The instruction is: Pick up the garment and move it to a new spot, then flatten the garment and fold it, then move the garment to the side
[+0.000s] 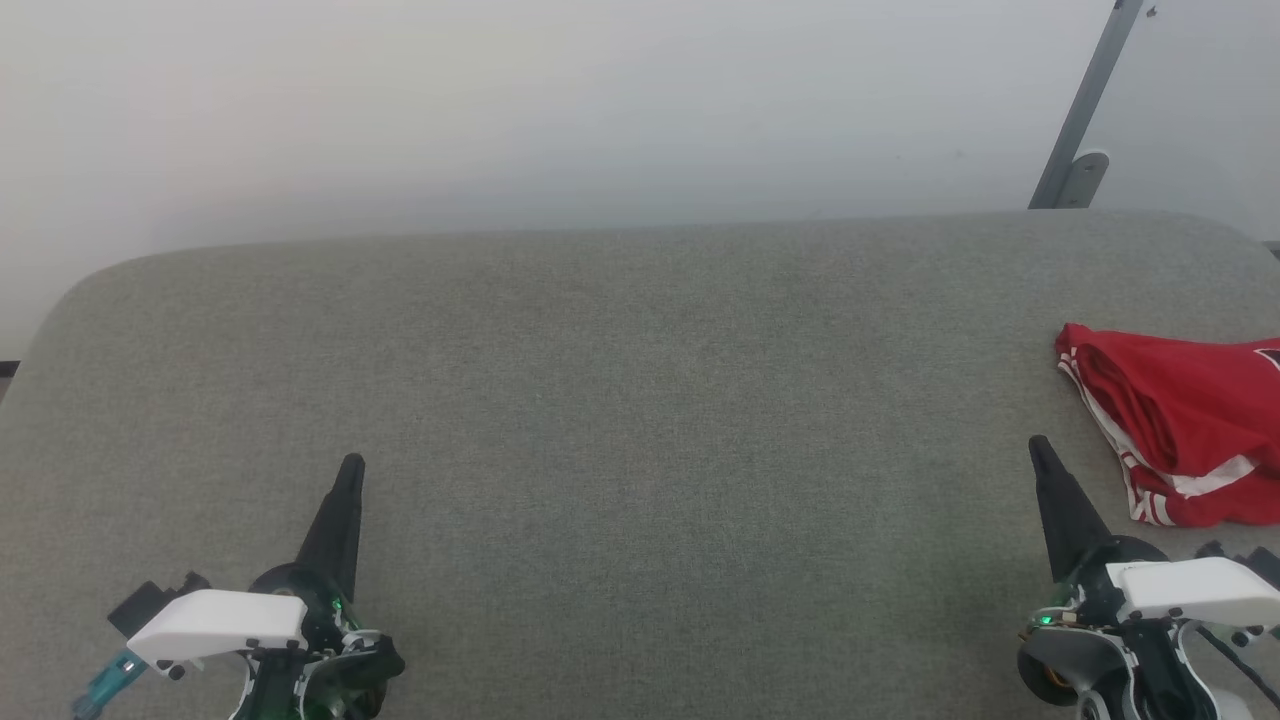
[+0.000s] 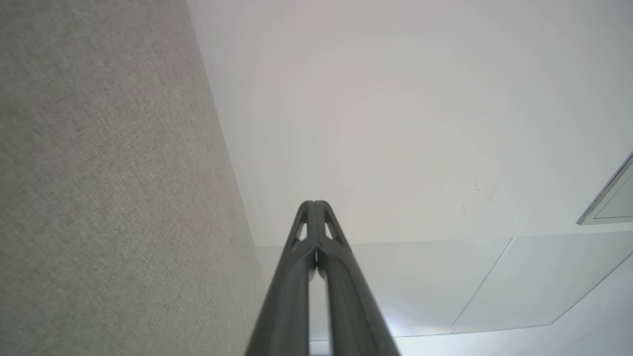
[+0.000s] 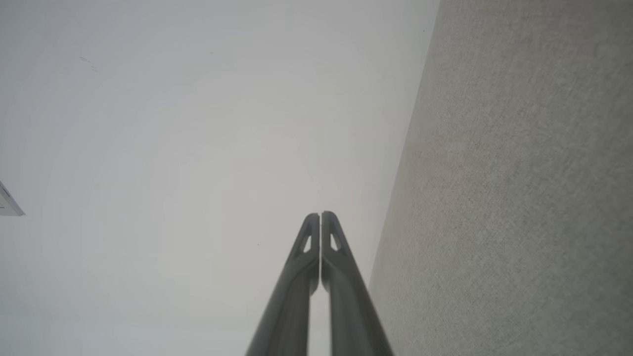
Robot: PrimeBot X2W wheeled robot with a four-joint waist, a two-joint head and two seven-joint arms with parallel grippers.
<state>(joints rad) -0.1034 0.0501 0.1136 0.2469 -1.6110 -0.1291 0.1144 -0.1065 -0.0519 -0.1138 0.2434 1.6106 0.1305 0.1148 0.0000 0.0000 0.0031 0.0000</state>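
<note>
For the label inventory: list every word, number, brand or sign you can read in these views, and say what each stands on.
No text here can be read.
On the garment: a dark-edged mark at its upper right is cut off by the picture's edge, so it is unreadable.
On the left gripper and right gripper: no lettering visible.
On the grey fabric surface: no text.

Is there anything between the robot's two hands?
No. In the head view the grey fabric surface between the left gripper and the right gripper is bare; the jersey lies beyond the right one.
</note>
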